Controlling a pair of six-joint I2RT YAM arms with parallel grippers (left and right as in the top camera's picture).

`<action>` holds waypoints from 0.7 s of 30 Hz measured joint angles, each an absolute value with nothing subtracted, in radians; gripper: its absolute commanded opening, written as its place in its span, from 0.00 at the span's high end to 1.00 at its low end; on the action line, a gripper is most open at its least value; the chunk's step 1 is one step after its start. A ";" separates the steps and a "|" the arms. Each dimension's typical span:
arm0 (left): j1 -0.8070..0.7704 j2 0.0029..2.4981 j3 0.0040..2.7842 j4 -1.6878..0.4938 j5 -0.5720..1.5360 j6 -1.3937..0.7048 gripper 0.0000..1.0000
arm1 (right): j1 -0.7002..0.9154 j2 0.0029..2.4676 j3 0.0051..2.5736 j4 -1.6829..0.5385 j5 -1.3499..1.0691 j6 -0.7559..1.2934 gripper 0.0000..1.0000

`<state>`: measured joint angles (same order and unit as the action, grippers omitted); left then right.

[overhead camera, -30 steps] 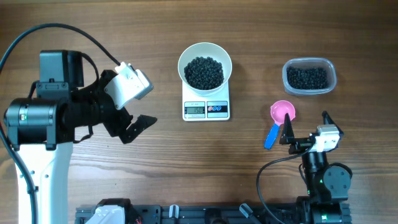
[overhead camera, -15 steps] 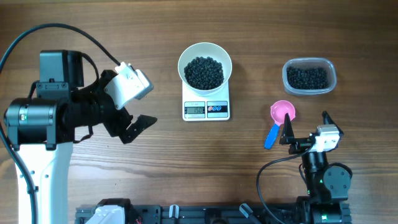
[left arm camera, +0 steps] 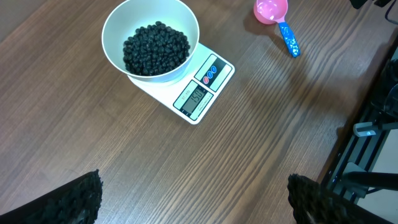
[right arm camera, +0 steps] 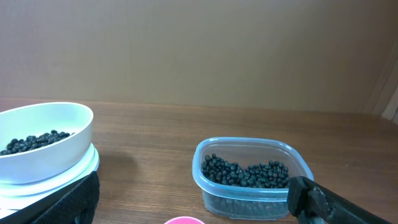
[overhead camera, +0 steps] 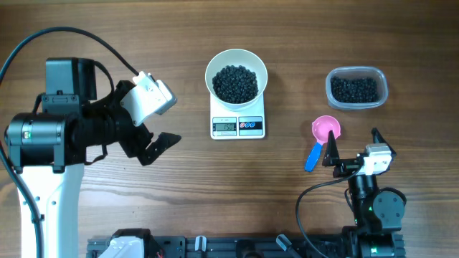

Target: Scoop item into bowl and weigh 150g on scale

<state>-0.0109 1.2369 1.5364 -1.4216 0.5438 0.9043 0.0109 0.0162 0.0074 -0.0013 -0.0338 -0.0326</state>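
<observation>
Nothing moved: left fingers (left arm camera: 81,199) and right fingers (right arm camera: 320,202) gape wide (both empty).

Bowl (right arm camera: 53,149) on scale (right arm camera: 25,186); tub (right arm camera: 208,186) (beads (right arm camera: 245,174) inside) beside.

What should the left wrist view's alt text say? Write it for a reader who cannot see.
A white bowl of small black beads sits on a white kitchen scale on a wooden table. A pink scoop with a blue handle lies near the top edge. The open left pincer shows as dark tips in the bottom corners.
</observation>
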 measured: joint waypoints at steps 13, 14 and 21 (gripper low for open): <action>-0.011 1.237 1.536 -1.422 0.544 0.904 0.00 | 0.011 0.016 0.007 -0.001 -0.034 -0.033 0.00; -0.011 1.237 1.536 -1.422 0.544 0.904 0.00 | 0.011 0.016 0.007 -0.001 -0.034 -0.033 0.00; -0.011 1.237 1.536 -1.412 0.547 0.897 0.00 | 0.011 0.016 0.007 -0.001 -0.034 -0.033 0.00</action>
